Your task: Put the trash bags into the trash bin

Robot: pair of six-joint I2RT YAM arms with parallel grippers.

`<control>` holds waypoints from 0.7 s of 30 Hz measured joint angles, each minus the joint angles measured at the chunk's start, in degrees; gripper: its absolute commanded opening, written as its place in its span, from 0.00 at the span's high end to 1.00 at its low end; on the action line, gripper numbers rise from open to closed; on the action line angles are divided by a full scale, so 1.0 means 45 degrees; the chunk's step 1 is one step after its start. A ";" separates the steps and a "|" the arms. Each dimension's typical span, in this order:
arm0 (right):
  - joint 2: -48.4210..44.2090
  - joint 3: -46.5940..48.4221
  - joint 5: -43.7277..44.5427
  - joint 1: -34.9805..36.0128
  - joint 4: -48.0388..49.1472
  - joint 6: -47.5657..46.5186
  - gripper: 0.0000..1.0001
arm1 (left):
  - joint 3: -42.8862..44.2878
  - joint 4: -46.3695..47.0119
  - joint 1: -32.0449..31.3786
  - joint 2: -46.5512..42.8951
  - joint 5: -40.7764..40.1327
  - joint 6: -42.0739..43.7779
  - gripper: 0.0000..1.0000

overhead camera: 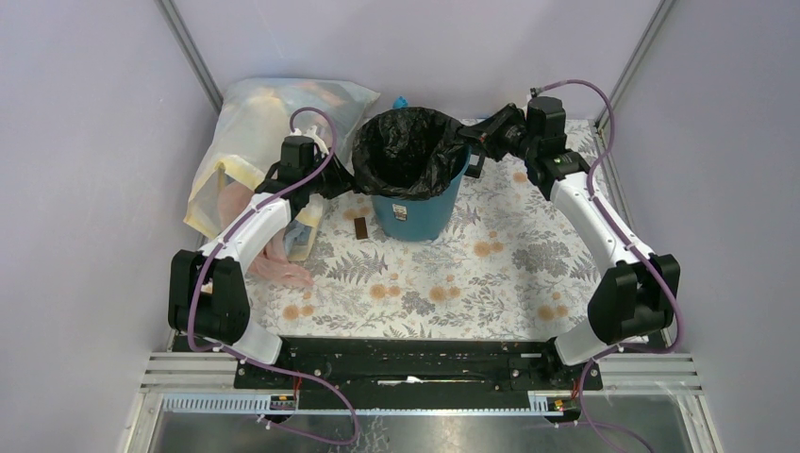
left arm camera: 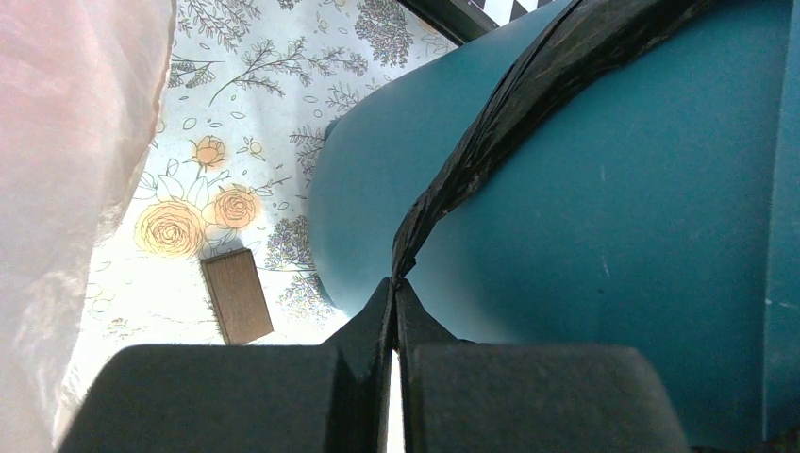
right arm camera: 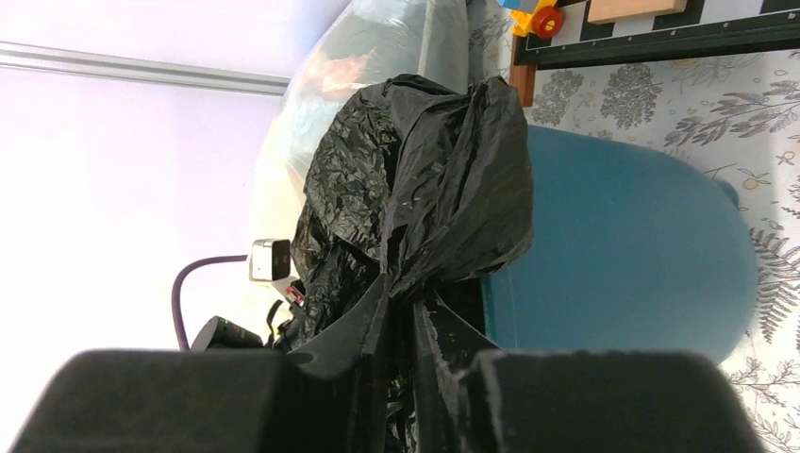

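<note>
The glossy black trash bag (overhead camera: 411,142) lines the teal-blue trash bin (overhead camera: 415,212), its edge folded over the rim. My left gripper (overhead camera: 341,179) is at the bin's left side, shut on a stretched edge of the bag (left arm camera: 491,132) against the bin wall (left arm camera: 613,236). My right gripper (overhead camera: 469,151) is at the bin's right rim, shut on a bunched fold of the bag (right arm camera: 443,189), beside the bin wall (right arm camera: 623,264).
A big translucent yellowish bag of clothes (overhead camera: 255,142) lies at the back left, close to my left arm. A small brown block (overhead camera: 362,228) lies on the floral mat left of the bin; it also shows in the left wrist view (left arm camera: 236,294). Walls close in on both sides.
</note>
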 measured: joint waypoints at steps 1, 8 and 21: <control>-0.0010 0.0000 0.0049 0.0000 -0.0044 -0.0034 0.82 | 0.0000 -0.0005 0.0000 0.0000 -0.0010 0.0024 1.00; -0.1088 -0.0466 0.0976 0.0000 -0.0947 -0.1005 0.81 | 0.0000 -0.0097 0.0000 -0.0083 -0.0272 0.0194 1.00; -0.2890 -0.3036 0.1671 0.0000 -0.1452 -0.2356 0.90 | -0.0369 -0.0257 0.0000 -0.0665 -0.0369 0.0223 1.00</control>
